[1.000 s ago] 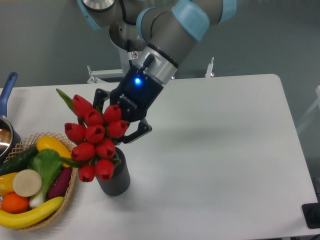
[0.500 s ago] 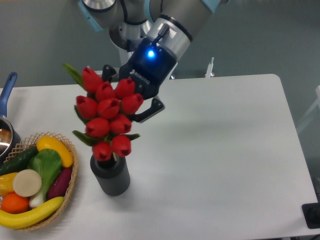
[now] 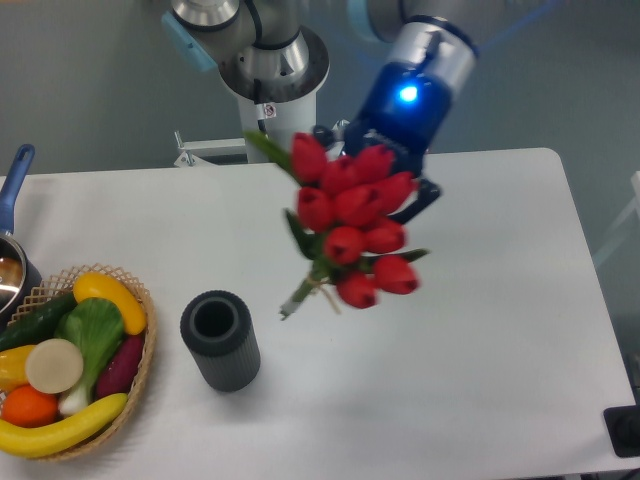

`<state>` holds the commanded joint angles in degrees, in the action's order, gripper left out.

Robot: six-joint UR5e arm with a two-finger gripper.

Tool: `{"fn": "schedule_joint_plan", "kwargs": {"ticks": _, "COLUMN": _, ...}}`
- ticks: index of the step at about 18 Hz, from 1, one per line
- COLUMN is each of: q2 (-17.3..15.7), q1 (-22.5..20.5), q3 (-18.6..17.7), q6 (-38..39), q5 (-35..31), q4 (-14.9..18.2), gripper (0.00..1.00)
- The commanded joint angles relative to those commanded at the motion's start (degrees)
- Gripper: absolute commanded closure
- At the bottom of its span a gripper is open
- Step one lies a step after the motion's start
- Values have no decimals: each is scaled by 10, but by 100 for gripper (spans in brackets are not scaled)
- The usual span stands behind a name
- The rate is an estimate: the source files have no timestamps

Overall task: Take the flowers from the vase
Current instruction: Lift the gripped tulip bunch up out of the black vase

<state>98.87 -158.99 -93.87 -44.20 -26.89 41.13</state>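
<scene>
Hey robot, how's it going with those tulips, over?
Hand shut on the flowers. Flowers clear of the vase, held above the table. Vase upright, empty. Nothing in the way.

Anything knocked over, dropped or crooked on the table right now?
Nothing stands out. The vase stands upright and empty beside the basket, whose produce sits inside it. The flowers hang tilted in the gripper, clear of the vase, stem ends pointing down-left; the picture shows no loose bud or leaf on the table.
</scene>
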Motion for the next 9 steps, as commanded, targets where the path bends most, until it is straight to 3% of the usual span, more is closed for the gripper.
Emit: {"fn": "schedule_joint_plan", "kwargs": {"ticks": 9, "q2": 4, "q1": -4, "q3": -1, "q6": -7, "q5": 0, "q4": 0, "gripper": 61}}
